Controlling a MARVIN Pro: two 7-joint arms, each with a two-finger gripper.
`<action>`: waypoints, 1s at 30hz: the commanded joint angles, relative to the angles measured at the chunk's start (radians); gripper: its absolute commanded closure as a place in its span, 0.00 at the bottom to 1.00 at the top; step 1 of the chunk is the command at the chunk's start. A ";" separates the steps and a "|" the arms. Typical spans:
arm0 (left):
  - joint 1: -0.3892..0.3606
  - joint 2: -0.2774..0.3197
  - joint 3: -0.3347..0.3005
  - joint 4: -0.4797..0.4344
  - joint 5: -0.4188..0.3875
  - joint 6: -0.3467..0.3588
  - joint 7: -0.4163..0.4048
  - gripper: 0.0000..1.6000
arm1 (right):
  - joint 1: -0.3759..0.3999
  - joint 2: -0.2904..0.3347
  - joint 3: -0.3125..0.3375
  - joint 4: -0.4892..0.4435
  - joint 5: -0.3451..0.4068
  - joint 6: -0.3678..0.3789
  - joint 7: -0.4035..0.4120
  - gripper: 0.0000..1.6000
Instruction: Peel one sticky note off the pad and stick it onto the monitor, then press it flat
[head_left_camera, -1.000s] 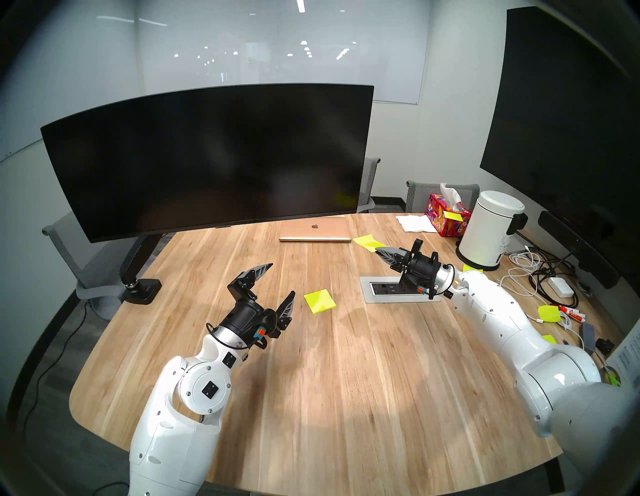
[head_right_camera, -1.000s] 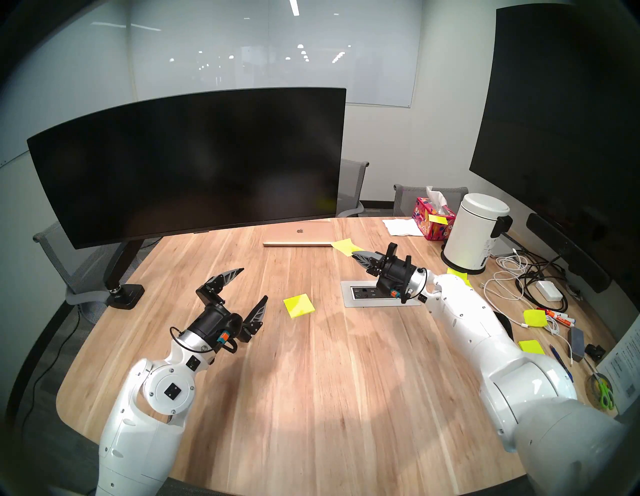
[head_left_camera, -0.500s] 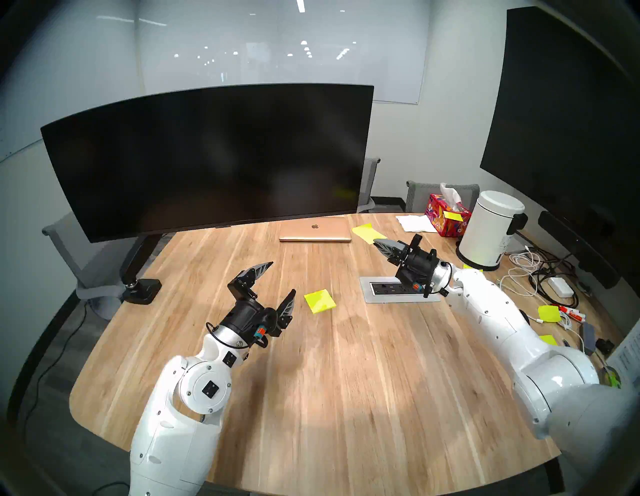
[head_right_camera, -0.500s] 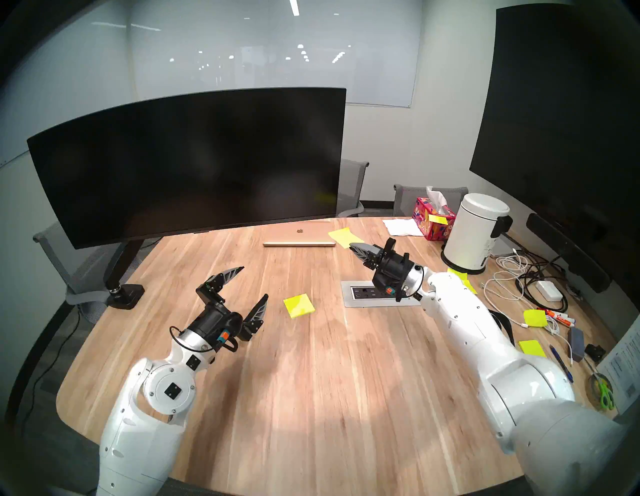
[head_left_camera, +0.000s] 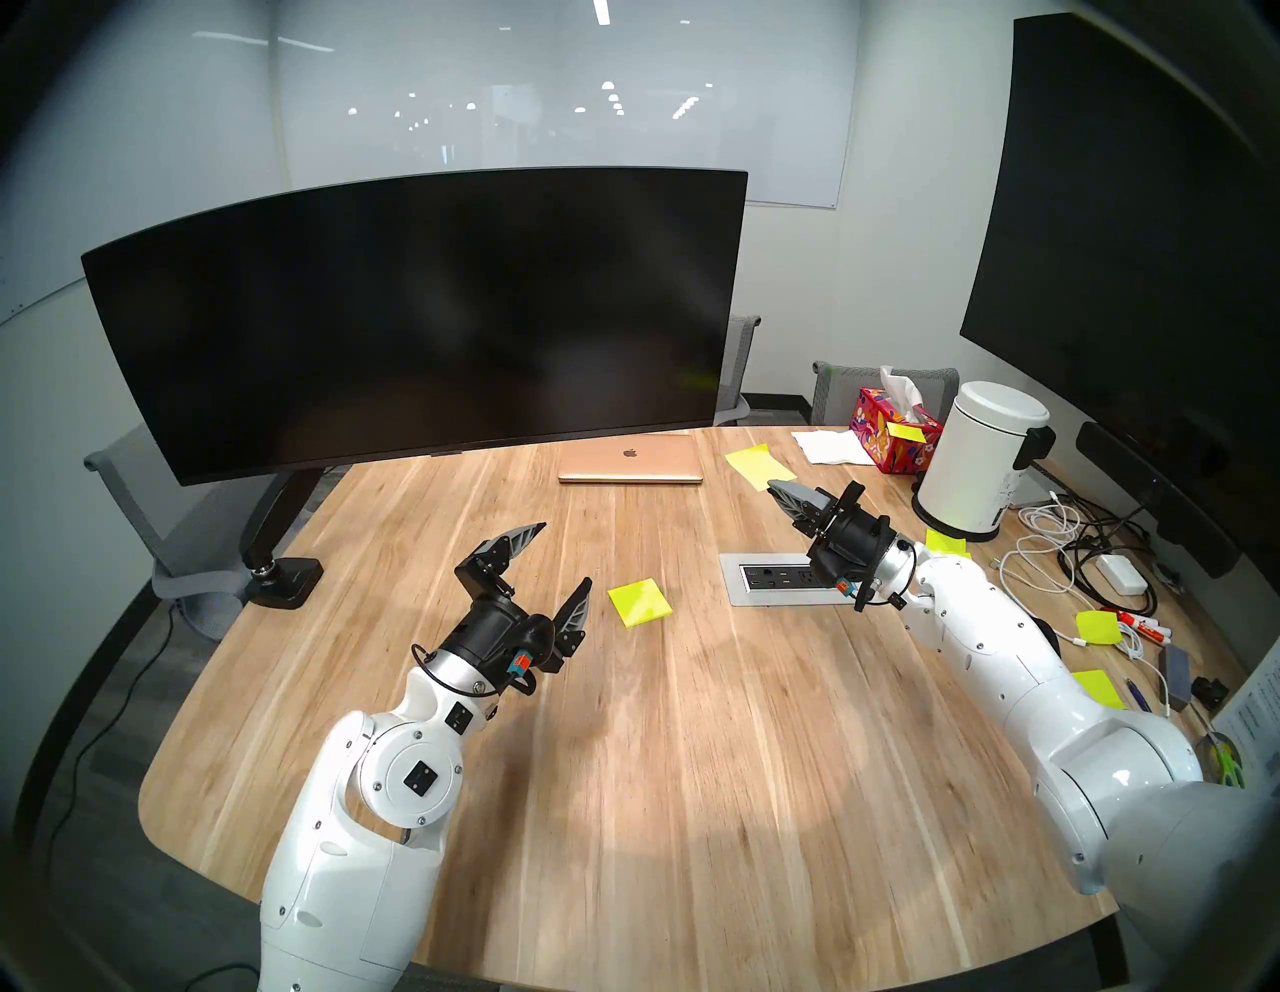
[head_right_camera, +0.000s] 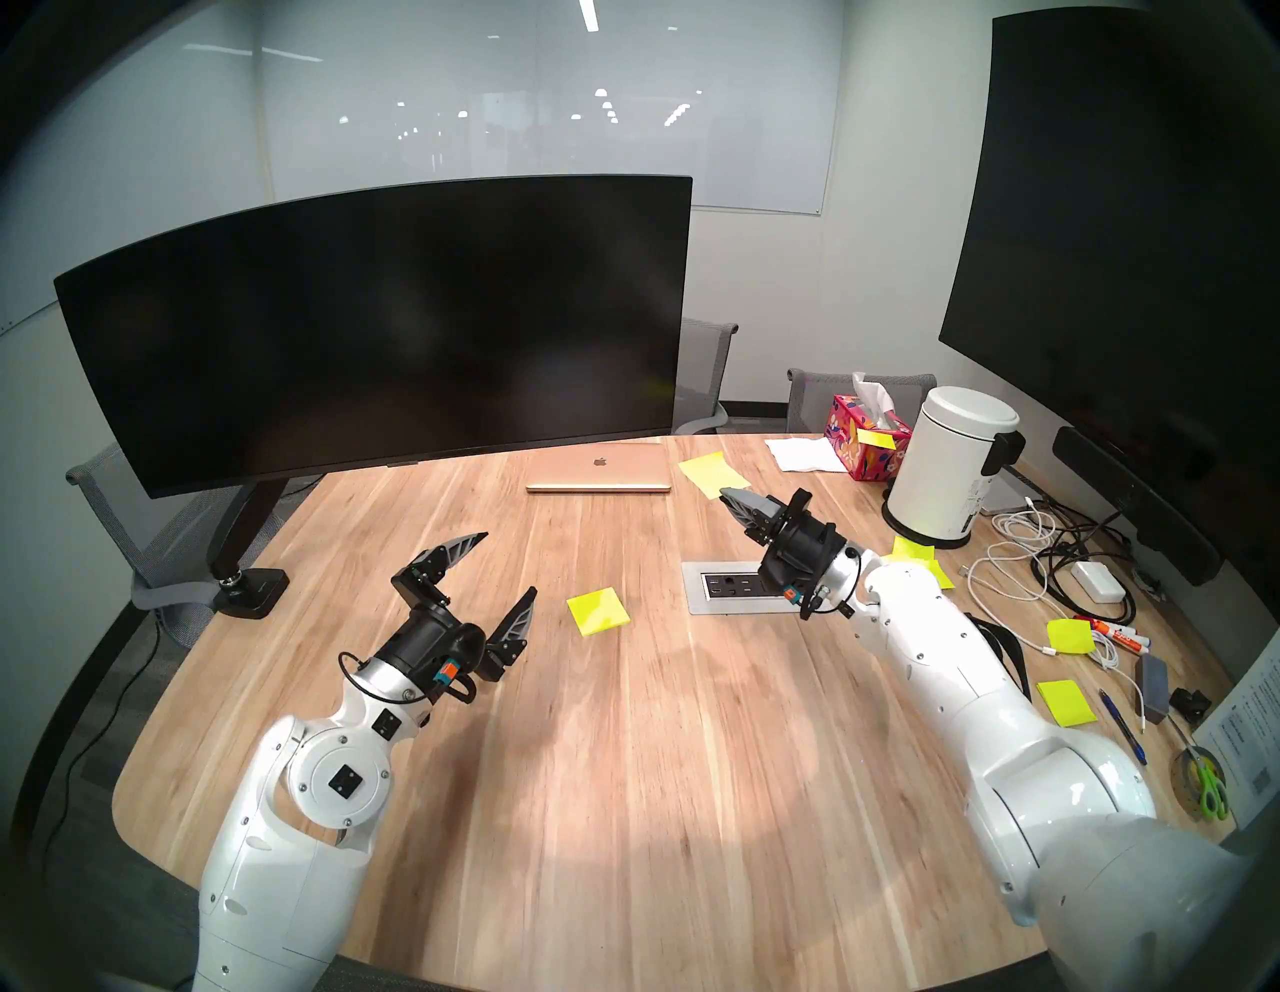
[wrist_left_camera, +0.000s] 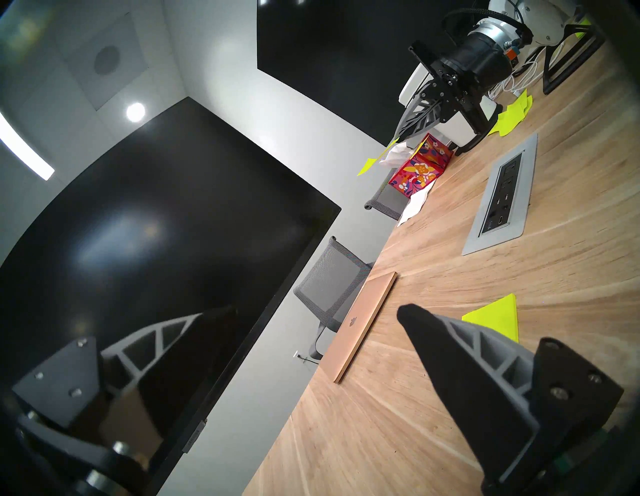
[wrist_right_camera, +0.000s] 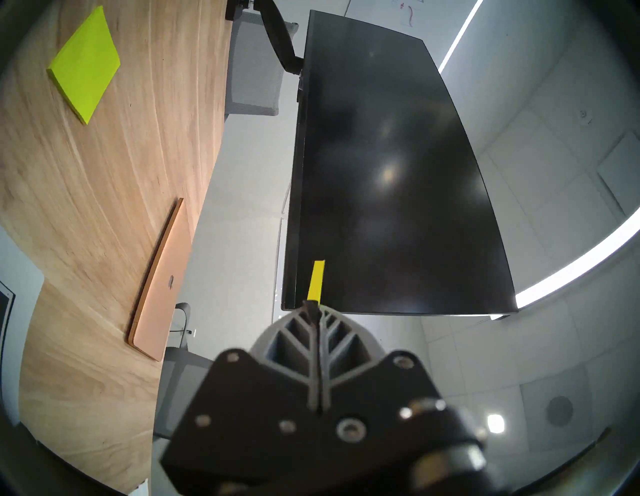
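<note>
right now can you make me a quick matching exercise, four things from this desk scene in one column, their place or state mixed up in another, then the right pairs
1. sticky note
2. pad
3. left gripper
4. laptop

a. open, empty
b. lid shut, below the monitor
c. pinched in the shut right gripper
d. flat on the table, between the arms

Pairs: 1-c, 2-d, 3-a, 4-b

The sticky note (head_left_camera: 757, 466) is a thin neon yellow-green square, blank, held by one edge in the air above the table, clear of the screen. The pad (head_left_camera: 640, 602) is a small square stack of the same colour, lying flat on the wooden table, turned slightly askew. The monitor (head_left_camera: 415, 319) is very wide and curved, its screen blank and black, standing upright on a black jointed arm.
</note>
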 joint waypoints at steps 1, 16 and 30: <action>-0.003 -0.001 -0.003 -0.027 0.001 -0.003 0.008 0.00 | -0.008 -0.024 0.002 -0.069 -0.027 0.094 -0.046 1.00; -0.003 -0.001 -0.003 -0.027 0.002 -0.003 0.008 0.00 | 0.020 -0.063 0.038 0.000 -0.035 0.143 -0.074 1.00; -0.002 -0.002 -0.003 -0.027 0.002 -0.003 0.008 0.00 | -0.004 -0.056 0.033 -0.041 -0.073 0.212 -0.151 1.00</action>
